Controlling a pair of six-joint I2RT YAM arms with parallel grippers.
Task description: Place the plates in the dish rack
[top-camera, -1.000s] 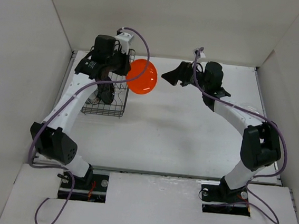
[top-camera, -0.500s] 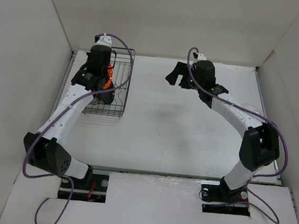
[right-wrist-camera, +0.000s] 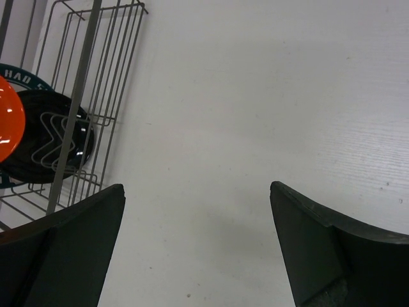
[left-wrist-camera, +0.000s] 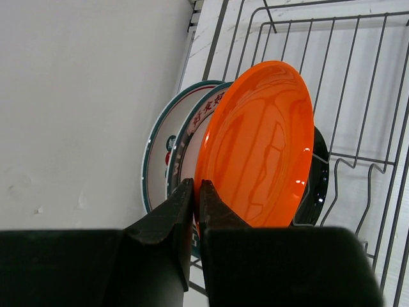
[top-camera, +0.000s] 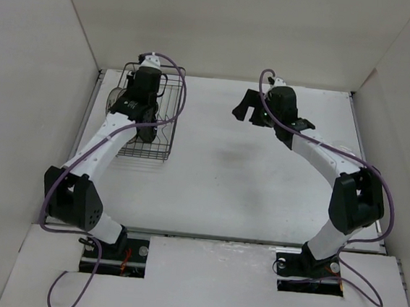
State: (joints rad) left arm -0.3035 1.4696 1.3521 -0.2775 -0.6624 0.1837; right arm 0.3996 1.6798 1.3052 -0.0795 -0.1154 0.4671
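In the left wrist view my left gripper (left-wrist-camera: pixel 197 188) is shut on the lower rim of the small orange plate (left-wrist-camera: pixel 262 147), which stands on edge inside the dish rack (left-wrist-camera: pixel 218 32). Behind it to the left stand the white plate with red pattern (left-wrist-camera: pixel 201 121) and the white plate with green rim (left-wrist-camera: pixel 160 153). The glossy black plate (left-wrist-camera: pixel 317 185) stands behind it on the right. From above, my left gripper (top-camera: pixel 133 110) is above the rack (top-camera: pixel 166 124). My right gripper (top-camera: pixel 247 108) is open and empty over the table, right of the rack; its own view (right-wrist-camera: pixel 196 187) shows the black plate (right-wrist-camera: pixel 51 144).
White walls close in the table on the left, back and right; the rack stands close to the left wall (left-wrist-camera: pixel 77 96). Bare white table top (top-camera: pixel 247 172) lies between the rack and the right arm.
My left arm has swung the orange plate from the right side of the rack to the left and down into it. My right gripper has drawn back a little to the right.
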